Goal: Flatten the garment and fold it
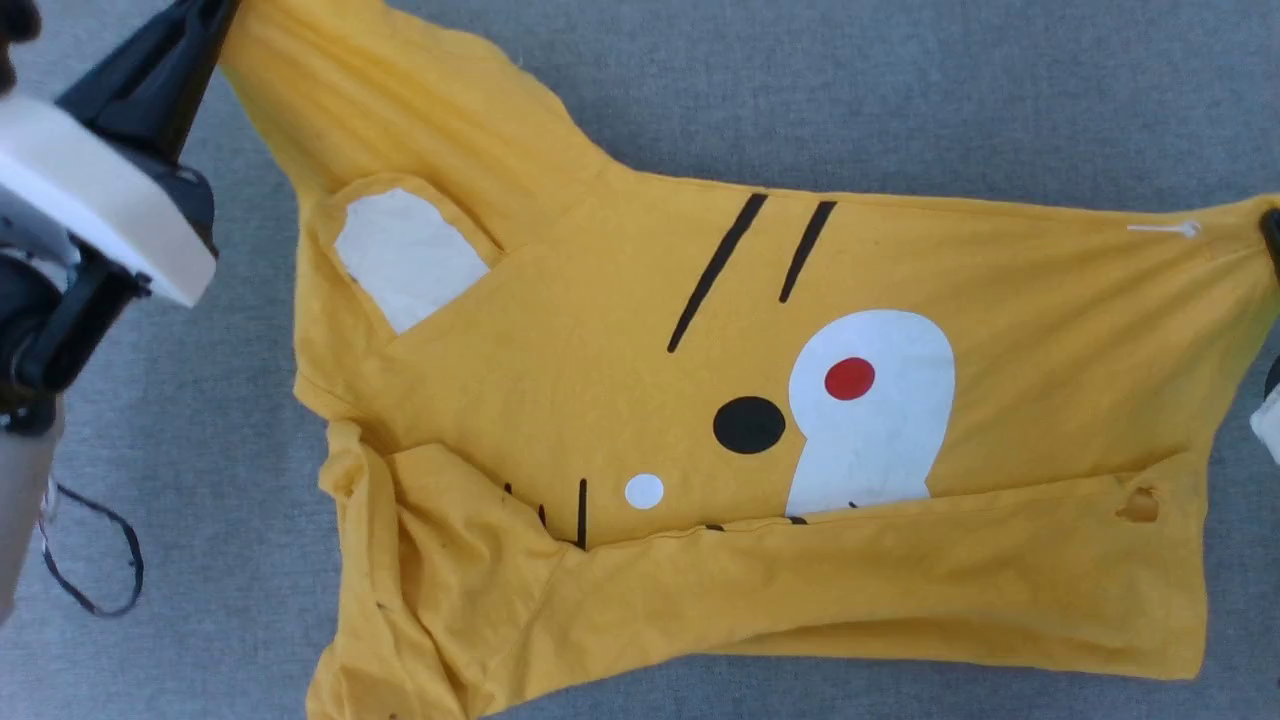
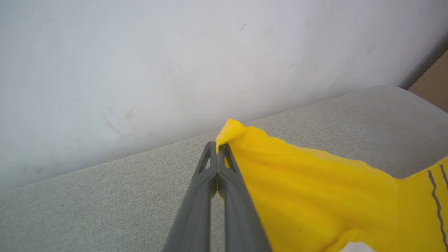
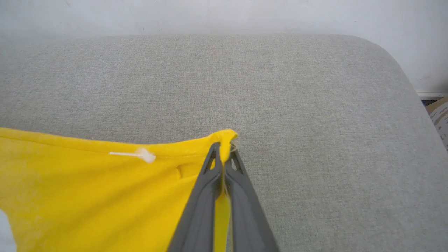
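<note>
the garment (image 1: 600, 350) lies spread across the grey upholstered surface (image 1: 900, 90), tiger face up and turned sideways. it is not yet flat: a wide band along its near edge is doubled back over the lower part of the print, and the near-left corner is bunched in wrinkles.

the left claw (image 2: 217, 147) is clenched on a far-left tip of the yellow cloth (image 2: 315, 189), lifting it into a taut ridge. the right claw (image 3: 223, 147) is pinched shut on the far-right corner, just beside a small white tag pin (image 3: 140, 154); a strip of fabric shows between its fingers. in the head view that claw (image 1: 1272, 240) sits at the right edge, with the far edge drawn fairly straight between the 2 grips.

this looks like the flattening step, with both far corners secured. the next move probably calls for pulling the 2 corners apart and away together, keeping tension even, so the doubled band slides open. a small hole (image 1: 1138, 505) near the right side suggests gentle tension.
</note>
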Controlling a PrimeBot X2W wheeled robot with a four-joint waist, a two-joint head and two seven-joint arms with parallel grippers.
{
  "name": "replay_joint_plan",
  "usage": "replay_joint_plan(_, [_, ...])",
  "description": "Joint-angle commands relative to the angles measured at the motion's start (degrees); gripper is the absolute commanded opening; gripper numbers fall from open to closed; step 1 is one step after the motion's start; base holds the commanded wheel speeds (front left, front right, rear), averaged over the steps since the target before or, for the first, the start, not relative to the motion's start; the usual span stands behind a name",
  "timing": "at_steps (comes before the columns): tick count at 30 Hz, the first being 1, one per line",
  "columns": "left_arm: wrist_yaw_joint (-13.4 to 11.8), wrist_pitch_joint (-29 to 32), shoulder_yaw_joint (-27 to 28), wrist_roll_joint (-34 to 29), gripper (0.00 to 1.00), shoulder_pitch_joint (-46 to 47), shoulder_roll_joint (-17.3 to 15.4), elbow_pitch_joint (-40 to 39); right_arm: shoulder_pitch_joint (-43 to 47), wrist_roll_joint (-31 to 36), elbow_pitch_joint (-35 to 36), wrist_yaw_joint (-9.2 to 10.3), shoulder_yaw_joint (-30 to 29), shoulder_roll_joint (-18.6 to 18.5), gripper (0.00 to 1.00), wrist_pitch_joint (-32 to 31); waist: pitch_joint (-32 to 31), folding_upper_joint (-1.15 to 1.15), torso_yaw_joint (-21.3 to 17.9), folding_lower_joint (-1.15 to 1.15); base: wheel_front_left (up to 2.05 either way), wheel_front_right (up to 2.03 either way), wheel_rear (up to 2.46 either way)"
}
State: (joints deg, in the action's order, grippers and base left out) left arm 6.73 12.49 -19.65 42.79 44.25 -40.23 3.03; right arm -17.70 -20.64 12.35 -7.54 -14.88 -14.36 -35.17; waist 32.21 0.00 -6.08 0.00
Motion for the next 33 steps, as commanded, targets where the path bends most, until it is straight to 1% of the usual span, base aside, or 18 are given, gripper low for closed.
replay_joint_plan(1, [-0.64, -2.09, 1.14, 0.31, 0.0, -2.7, -0.46, -1.1, 1.41, 0.28, -0.03, 0.05, -0.57, -0.24, 0.0, 1.14, -3.32, 0.0, 1.06, 0.0, 0.0, 0.0, 0.0])
replay_joint_plan(5, [-0.7, -6.05, 2.35, 1.02, 0.0, -8.46, -0.99, -3.75, 4.93, 0.27, 0.43, 0.05, -0.47, 0.06, 0.0, 3.1, -5.82, 0.0, 2.01, 0.0, 0.0, 0.0, 0.0])
replay_joint_plan(8, [-1.58, -9.07, 3.08, 1.32, 0.0, -13.93, -0.86, -6.71, 7.98, -0.32, 0.67, 0.05, -0.44, 0.88, 0.0, 4.43, -7.59, 0.0, 2.62, 0.0, 0.0, 0.0, 0.0])
replay_joint_plan(14, [-4.79, -14.03, 4.74, 2.42, 0.0, -27.43, -0.52, -12.05, 15.12, -1.61, 0.64, 0.05, -1.18, 2.8, 0.0, 6.87, -11.45, 0.0, 3.36, 0.0, 0.0, 0.0, 0.0])
replay_joint_plan(17, [-6.44, -15.62, 5.22, 3.08, 0.0, -34.57, -0.44, -13.66, 18.69, -2.42, 0.48, 0.05, -1.75, 4.25, 0.0, 7.72, -12.96, 0.0, 3.37, 0.0, 0.0, 0.0, 0.0])
replay_joint_plan(20, [-7.58, -16.87, 5.33, 4.04, 0.0, -40.67, 0.06, -14.56, 21.81, -2.95, -0.04, 0.05, -1.97, 5.52, 0.0, 8.41, -14.12, 0.0, 3.23, 0.0, 0.0, 0.0, 0.0])
replay_joint_plan(26, [-9.43, -17.55, 3.04, 3.52, 0.0, -50.01, 0.73, -14.39, 26.06, -2.51, -2.47, 0.05, -0.88, 6.37, 0.0, 9.69, -16.48, 0.0, 2.68, 0.0, 0.0, 0.0, 0.0])
replay_joint_plan(28, [-9.57, -17.17, 1.32, 2.63, 0.0, -51.34, 1.11, -13.12, 26.45, -2.39, -3.47, 0.05, -0.41, 6.42, 0.0, 10.01, -17.25, 0.0, 2.5, 0.0, 0.0, 0.0, 0.0])
replay_joint_plan(30, [-9.46, -16.97, -0.1, 2.46, 0.0, -51.57, 2.2, -11.56, 26.5, -2.26, -4.46, 0.05, -0.08, 6.34, 0.0, 10.2, -17.89, 0.0, 2.45, 0.0, 0.0, 0.0, 0.0])
replay_joint_plan(31, [-9.35, -16.75, -0.74, 2.34, 0.0, -51.46, 2.6, -10.79, 26.42, -2.01, -4.84, 0.05, 0.16, 6.1, 0.4, 10.46, -18.1, 0.0, 2.45, 0.0, 0.0, 0.0, 0.0])
replay_joint_plan(32, [-9.31, -16.61, -1.3, 2.09, 0.0, -51.21, 2.96, -10.01, 26.33, -1.81, -5.25, 0.05, 0.37, 5.91, 1.0, 10.68, -18.35, 0.0, 2.46, 0.0, 0.0, 0.0, 0.0])
replay_joint_plan(33, [-9.4, -16.63, -1.64, 1.9, 0.19, -50.85, 3.4, -9.35, 26.24, -1.74, -5.64, 0.05, 0.45, 5.82, 1.0, 10.77, -18.49, 0.0, 2.49, 0.0, 0.0, 0.0, 0.0])
